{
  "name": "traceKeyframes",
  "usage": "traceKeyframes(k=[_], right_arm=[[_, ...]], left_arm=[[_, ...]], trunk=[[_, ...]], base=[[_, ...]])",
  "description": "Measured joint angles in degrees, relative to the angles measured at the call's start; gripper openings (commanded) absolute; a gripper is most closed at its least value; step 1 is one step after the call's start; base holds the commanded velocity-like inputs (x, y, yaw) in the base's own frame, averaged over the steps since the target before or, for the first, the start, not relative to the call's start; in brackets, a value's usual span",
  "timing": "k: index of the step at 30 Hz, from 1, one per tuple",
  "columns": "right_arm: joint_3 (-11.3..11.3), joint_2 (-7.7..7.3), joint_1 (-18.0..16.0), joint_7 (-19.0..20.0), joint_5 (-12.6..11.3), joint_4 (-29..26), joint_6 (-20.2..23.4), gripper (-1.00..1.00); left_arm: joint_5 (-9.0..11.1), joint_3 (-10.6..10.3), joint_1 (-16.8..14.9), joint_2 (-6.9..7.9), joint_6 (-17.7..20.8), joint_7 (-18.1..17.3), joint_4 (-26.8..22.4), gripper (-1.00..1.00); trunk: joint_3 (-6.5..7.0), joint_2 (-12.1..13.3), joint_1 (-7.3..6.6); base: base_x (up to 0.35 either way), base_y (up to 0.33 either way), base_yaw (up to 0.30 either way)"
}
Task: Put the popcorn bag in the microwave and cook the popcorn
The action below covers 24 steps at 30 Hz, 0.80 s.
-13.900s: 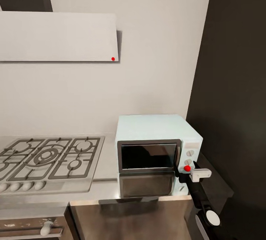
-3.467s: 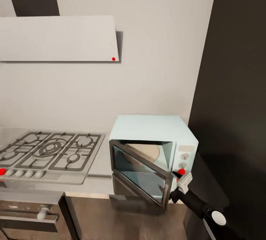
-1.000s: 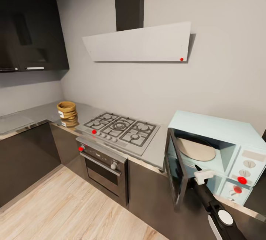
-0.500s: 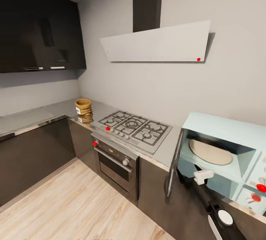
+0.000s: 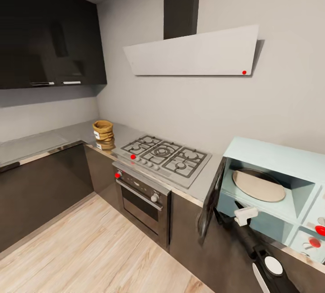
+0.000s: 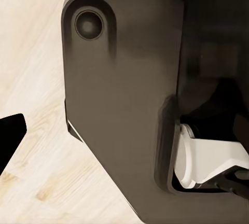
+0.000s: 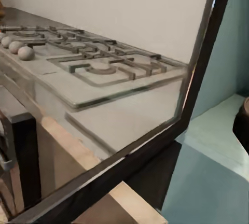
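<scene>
1. The popcorn bag [image 5: 103, 134] was sitting upright on the countertop [image 5: 54, 139] near the corner, just past the far end of the gas hob [image 5: 163, 156], well apart from the microwave [image 5: 275, 184].
2. My guess was it'd be light and soft, a floppy little sack that crumples if squeezed hard. The rolled rim looked like the stiffest part, so I figured on pinching there or hugging the sides low down.
3. The microwave door [image 5: 211, 205] hung wide open with the turntable [image 5: 258, 186] bare, so the cavity was ready.
4. Right gripper [image 5: 243, 215] was parked by the cavity's front lip, holding nothing as far as I could see. Fingers apart or together? Couldn't tell. Same for the left one, I couldn't read it either.
5. That door edge stuck out into my lane, so I reckoned I'd swing wide. Plenty of bare wood floor [image 5: 90, 243] in front of the oven [image 5: 142, 202].
</scene>
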Motion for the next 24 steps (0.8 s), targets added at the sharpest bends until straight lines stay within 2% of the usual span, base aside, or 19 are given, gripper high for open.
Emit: traceKeyframes(k=[2,4,9,15,19,24], right_arm=[[1.54,0.05,0.01,0.28,0.05,0.06,0.0,1.0],[1.99,0.0,0.01,-0.02,-0.09,0.08,0.01,1.0],[0.01,-0.03,0.42,-0.08,-0.08,0.06,0.02,1.0],[-0.2,-0.04,0.24,-0.12,0.05,0.1,0.1,1.0],[2.18,0.06,0.0,0.25,0.06,0.06,0.15,1.0],[2.15,0.06,0.0,0.18,0.06,0.06,0.11,1.0]], left_arm=[[0.0,0.0,0.0,0.0,0.0,-0.01,-0.01,1.0],[0.0,0.03,0.03,0.0,0.02,0.0,-0.05,1.0],[0.0,0.03,0.03,0.03,0.01,0.0,-0.05,1.0],[0.0,-0.02,0.02,-0.05,0.03,0.0,-0.02,1.0],[0.0,-0.03,0.0,-0.36,0.0,-0.01,-0.01,1.0],[0.0,0.0,0.0,-0.38,0.0,0.0,-0.02,1.0]], trunk=[[0.0,0.0,0.0],[-0.02,-0.01,-0.01],[-0.01,-0.02,-0.01],[-0.02,-0.01,0.0],[0.0,0.01,0.03],[0.0,0.01,0.03]], base=[[0.0,0.0,0.101],[0.0,0.0,0.136],[0.0,0.0,0.133],[-0.016,-0.014,0.013],[-0.211,-0.168,0.0],[-0.292,-0.146,0.0]])
